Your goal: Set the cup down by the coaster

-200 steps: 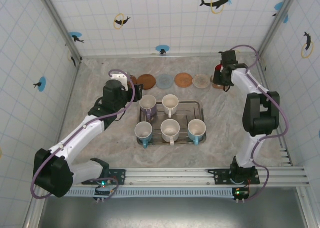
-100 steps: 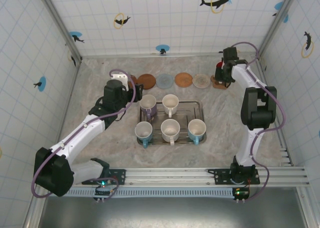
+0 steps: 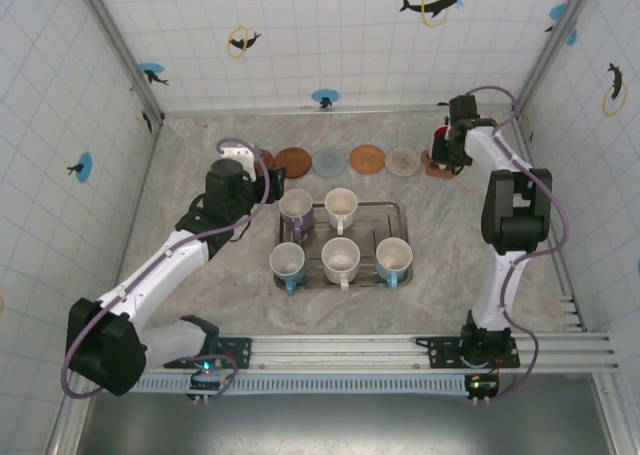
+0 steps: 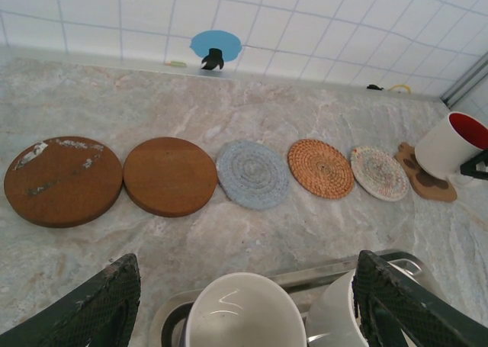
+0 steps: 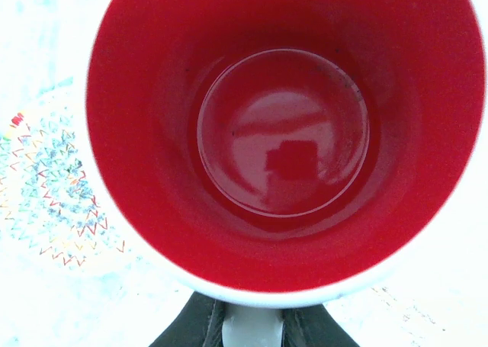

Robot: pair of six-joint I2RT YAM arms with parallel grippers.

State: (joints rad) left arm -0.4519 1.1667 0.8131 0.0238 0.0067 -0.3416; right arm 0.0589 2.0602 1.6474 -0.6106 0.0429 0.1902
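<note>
Bright, even light from above leaves only soft shadows on the tabletop (image 3: 440,255) in the top view, the left wrist view is sharp and mildly lit, and in the right wrist view the tabletop around the cup (image 5: 282,133) blows out white while its glossy red bottom shows glare.

A cup (image 4: 456,142), white outside and glossy red inside, is seen near the far right corner of the table (image 3: 450,245). It is empty and roughly upright, with its mouth turned upward. In the right wrist view, a white handle is seen just below the rim. Its base is placed over the far end of the coaster (image 4: 424,177), a flat brown piece of irregular, lobed outline with darker marks, laid close to the table's far edge. Whether the base is rested on it cannot be told.
</note>
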